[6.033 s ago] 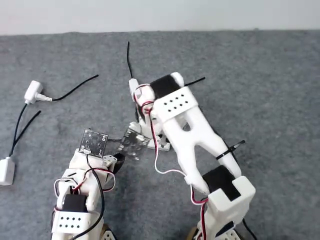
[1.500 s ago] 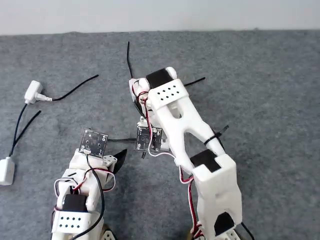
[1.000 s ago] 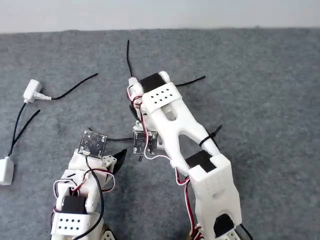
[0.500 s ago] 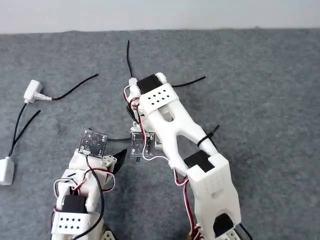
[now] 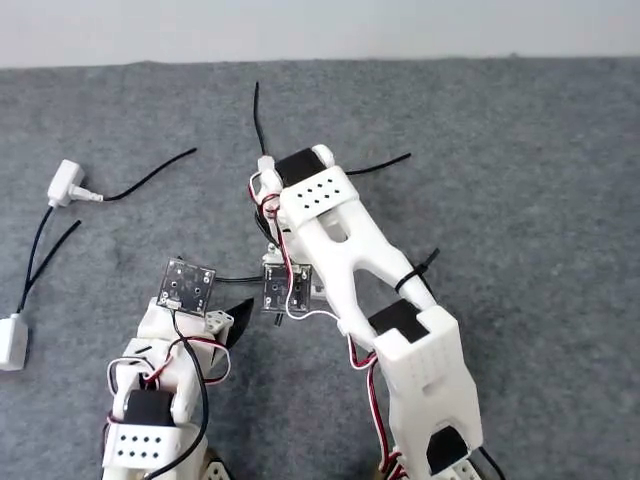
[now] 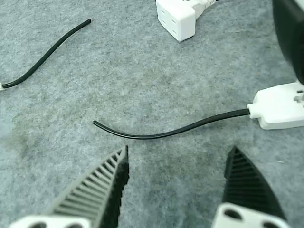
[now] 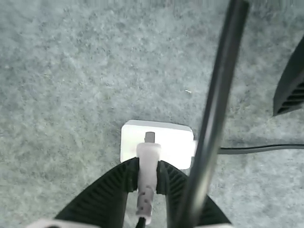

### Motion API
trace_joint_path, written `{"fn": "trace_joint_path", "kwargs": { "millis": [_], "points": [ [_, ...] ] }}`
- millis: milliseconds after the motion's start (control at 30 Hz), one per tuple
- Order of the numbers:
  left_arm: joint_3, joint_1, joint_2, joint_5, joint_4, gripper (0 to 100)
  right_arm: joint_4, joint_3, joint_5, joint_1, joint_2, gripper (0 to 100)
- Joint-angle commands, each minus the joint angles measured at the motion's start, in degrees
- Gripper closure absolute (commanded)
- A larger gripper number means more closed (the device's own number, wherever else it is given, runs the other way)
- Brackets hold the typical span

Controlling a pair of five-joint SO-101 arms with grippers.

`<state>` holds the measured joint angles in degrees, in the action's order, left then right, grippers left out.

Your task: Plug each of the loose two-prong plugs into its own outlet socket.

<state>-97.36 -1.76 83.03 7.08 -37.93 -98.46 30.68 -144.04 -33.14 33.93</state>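
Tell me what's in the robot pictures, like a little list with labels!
Right gripper: shut on a white plug, held over a white socket
Plugged in: cannot tell
Left gripper: open, above a black cable
Second socket: lying free, nothing plugged in
Surface: grey mat

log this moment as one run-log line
right gripper: shut on plug | plug: over white socket, seating unclear | left gripper: open, above black cable

White plug (image 7: 147, 159) directly over white outlet socket (image 7: 172, 141).
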Motion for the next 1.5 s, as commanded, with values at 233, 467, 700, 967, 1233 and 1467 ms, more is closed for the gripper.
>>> {"fn": "trace_joint_path", "kwargs": {
  "millis": [233,467,700,967,1233,1467],
  "points": [
    [0.57,-0.35,0.09,0.26,-0.35,68,-1.19,2.64,-2.9,1.1,-1.27,98.7],
    [0.57,-0.35,0.09,0.26,-0.35,68,-1.89,2.73,-2.81,1.98,-1.36,98.7],
    [0.57,-0.35,0.09,0.26,-0.35,68,-3.38,2.29,-2.81,2.07,-3.91,98.7],
    [0.57,-0.35,0.09,0.26,-0.35,68,-3.38,2.29,-2.81,3.3,-3.91,98.7],
    [0.57,-0.35,0.09,0.26,-0.35,68,-3.38,2.29,-2.81,3.74,-3.91,98.7],
    [0.57,-0.35,0.09,0.26,-0.35,68,-3.38,2.29,-2.81,3.74,-3.91,98.7]
  ]
}}
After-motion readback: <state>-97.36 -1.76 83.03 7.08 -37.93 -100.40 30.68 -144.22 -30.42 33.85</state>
